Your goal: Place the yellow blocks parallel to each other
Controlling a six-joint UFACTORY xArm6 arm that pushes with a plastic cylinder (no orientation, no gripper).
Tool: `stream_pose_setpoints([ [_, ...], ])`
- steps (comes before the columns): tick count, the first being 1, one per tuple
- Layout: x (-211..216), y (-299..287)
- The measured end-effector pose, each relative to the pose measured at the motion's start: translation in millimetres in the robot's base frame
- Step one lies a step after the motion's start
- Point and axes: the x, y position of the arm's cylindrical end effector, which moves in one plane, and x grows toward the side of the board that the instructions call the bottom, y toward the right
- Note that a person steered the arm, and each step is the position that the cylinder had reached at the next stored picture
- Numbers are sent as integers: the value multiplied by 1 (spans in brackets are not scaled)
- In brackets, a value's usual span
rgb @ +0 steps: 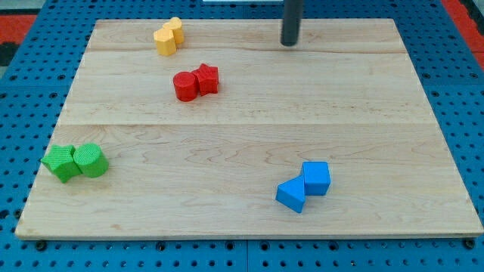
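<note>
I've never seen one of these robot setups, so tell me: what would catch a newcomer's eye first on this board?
Probably the bright blocks, huddled in same-colour pairs on the pale wooden board: yellow blocks at the view's top left, red blocks just below them, green blocks at the left edge and blue blocks toward the bottom right. Next, my tip, the end of a dark rod near the view's top, well right of the yellow pair and touching nothing.

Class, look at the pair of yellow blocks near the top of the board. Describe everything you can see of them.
The yellow blocks are two small matte pieces, plastic-looking, pressed together near the wooden board's top edge, left of centre. The pair runs diagonally, the upper-right piece rounded, the lower-left one more angular; exact shapes are unclear. Nothing else touches them. My tip stands well off to the view's right, and the red blocks lie just below.
</note>
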Motion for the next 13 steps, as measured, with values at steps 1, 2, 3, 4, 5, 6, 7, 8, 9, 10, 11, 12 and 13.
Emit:
stream_pose_setpoints([
  [1,-5,-6],
  [2,-5,4],
  [3,-16,-20],
  [4,-37,-77],
  [5,-19,-108],
  [6,-9,-150],
  [7,-16,-194],
  [8,-36,-202],
  [9,-36,-232],
  [10,-6,-258],
  [11,17,-253],
  [12,22,-204],
  [13,13,-109],
])
